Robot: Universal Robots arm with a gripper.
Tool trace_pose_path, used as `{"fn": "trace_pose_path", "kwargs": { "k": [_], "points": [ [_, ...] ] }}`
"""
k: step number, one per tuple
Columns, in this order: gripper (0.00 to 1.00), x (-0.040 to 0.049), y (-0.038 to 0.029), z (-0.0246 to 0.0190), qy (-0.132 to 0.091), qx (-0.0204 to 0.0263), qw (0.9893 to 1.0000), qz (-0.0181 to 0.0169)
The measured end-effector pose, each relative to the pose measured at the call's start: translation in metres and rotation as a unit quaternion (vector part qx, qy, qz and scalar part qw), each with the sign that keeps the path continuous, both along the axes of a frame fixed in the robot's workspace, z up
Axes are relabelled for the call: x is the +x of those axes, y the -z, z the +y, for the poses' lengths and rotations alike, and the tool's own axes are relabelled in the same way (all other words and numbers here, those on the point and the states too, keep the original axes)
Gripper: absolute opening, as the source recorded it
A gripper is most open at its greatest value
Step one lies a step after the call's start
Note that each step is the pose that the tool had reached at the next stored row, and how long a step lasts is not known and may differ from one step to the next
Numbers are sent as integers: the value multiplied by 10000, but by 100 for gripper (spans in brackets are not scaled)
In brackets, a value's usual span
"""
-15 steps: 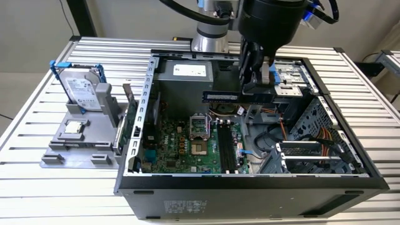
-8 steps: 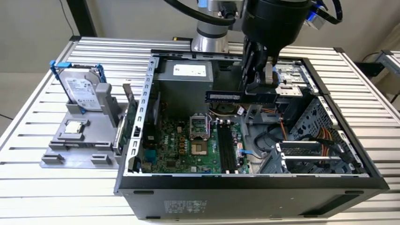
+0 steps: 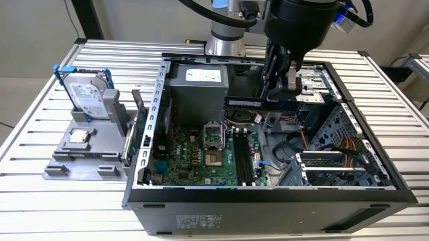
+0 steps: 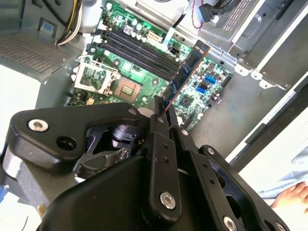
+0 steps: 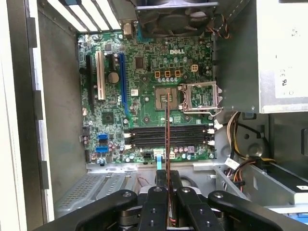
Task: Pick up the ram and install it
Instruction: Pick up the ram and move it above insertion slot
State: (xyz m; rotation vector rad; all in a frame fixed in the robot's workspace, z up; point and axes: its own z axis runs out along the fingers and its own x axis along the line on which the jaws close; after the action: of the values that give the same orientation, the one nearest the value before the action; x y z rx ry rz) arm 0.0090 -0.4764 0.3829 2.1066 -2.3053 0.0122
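Above the memory slots (image 5: 168, 136) the case (image 3: 268, 196) stood open, and the gripper (image 5: 168, 202), clamped on the ram (image 5: 167, 144), hung in that free air. Near the slots, the opened socket frame (image 5: 199, 96), the power supply (image 5: 284, 53) and loose cables (image 5: 233, 126) hemmed the approach.

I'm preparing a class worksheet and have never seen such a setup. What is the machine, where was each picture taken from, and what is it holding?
It is one robot arm ending in a hand. One camera stands off the arm and sees the whole slatted table; two ride near the wrist, looking past the hand into an open computer case. The case sits on the table beside a grey rack holding a hard drive. The hand grips the ram, a thin memory stick, above the motherboard.
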Motion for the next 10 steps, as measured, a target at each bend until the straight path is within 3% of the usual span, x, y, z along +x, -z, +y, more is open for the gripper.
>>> {"fn": "trace_pose_path", "kwargs": {
  "k": [10],
  "points": [
    [0, 17, -1, 8, 25, 0, 10000, 0]
  ]
}}
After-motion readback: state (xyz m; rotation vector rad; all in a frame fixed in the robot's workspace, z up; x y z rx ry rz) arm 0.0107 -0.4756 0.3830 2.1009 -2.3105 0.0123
